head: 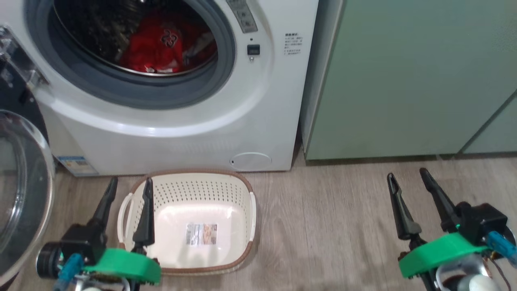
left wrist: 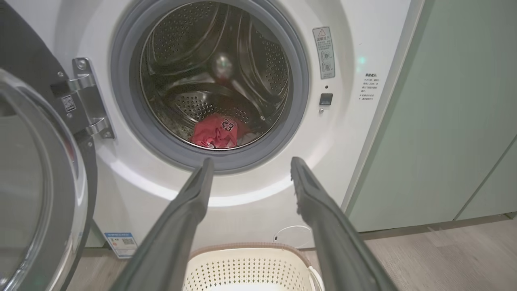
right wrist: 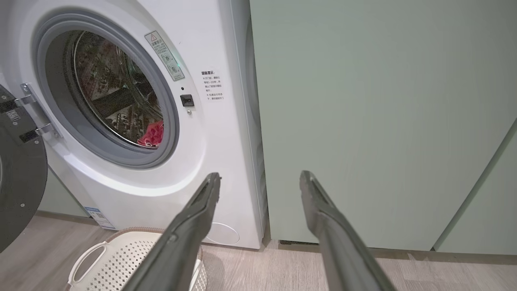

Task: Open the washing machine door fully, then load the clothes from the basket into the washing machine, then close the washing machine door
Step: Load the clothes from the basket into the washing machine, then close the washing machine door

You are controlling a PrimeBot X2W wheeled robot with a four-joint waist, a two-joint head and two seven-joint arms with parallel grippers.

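Observation:
The red clothes (head: 159, 46) lie inside the steel drum of the white washing machine (head: 194, 133); they also show in the left wrist view (left wrist: 216, 131) and the right wrist view (right wrist: 152, 135). The washing machine door (head: 20, 190) hangs swung open at the far left, glass bowl facing out. The cream basket (head: 242, 194) stands on the floor before the machine with only a label on its floor. My left gripper (head: 129, 186) is open over the basket's left end. My right gripper (head: 408, 176) is open over bare floor to the right, facing the green cabinets.
Pale green cabinets (head: 412, 76) stand right of the machine. Wood-look floor (head: 323, 226) stretches between the basket and my right gripper. The door hinge (left wrist: 87, 101) sits at the left of the drum opening.

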